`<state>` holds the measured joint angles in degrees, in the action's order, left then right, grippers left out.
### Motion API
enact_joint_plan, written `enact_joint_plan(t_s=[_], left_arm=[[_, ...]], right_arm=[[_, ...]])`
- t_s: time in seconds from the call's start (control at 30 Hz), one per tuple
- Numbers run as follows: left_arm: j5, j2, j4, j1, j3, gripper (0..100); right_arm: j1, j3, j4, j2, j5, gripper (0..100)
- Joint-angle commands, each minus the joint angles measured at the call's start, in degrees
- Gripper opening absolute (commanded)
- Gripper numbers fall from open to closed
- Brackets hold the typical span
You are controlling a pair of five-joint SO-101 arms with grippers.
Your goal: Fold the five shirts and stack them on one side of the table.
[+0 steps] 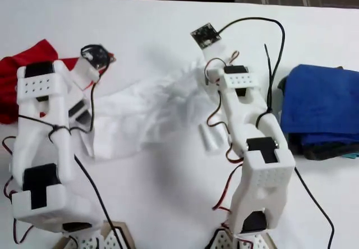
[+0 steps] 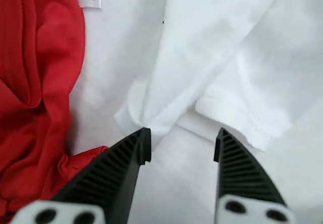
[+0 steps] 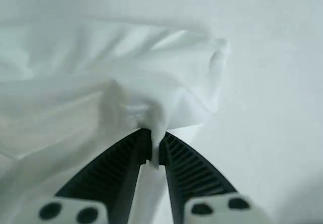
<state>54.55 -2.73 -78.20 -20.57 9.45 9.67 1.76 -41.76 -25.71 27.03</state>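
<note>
White shirt (image 1: 140,111) lies rumpled across the middle of the table (image 1: 168,24), drawn out between our two arms. Our right claw (image 3: 151,146) is clamped on a pinch of its cloth. The jaws are almost together, and the fold stands up between them. Our left claw (image 2: 181,141) hangs over the shirt's other end, jaws wide apart, close to a hemmed edge. One fingertip (image 2: 141,138) sits right at a puckered fold, though we cannot tell whether it touches the cloth.

Red shirt (image 1: 19,75) lies bunched at the left edge of the table, just beside the white shirt and partly under our left arm. Blue shirt (image 1: 322,103) sits folded at the right edge on top of a dark cloth (image 1: 325,151), well apart from the white shirt.
</note>
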Motion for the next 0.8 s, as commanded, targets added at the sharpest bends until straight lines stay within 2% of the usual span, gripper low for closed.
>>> enact_joint_plan(t_s=[0.0,0.13,0.37,0.63,0.77], left_arm=[[0.7,0.3,-0.6,-0.4,-2.1,24],[0.7,0.1,0.0,-0.3,0.0,24],[0.4,0.1,6.6,-0.4,4.4,23],[0.4,0.2,6.5,-0.4,3.6,2],[0.4,0.3,6.3,-0.6,3.6,2]], right_arm=[[0.5,-0.4,1.2,0.5,-0.4,2.1],[0.5,-0.4,1.2,0.4,-0.4,2.1],[0.5,-0.4,1.2,0.4,-0.4,2.1],[0.5,-1.5,1.9,-2.7,-0.4,2.1],[0.4,-1.8,1.9,-2.9,-0.4,2.1]])
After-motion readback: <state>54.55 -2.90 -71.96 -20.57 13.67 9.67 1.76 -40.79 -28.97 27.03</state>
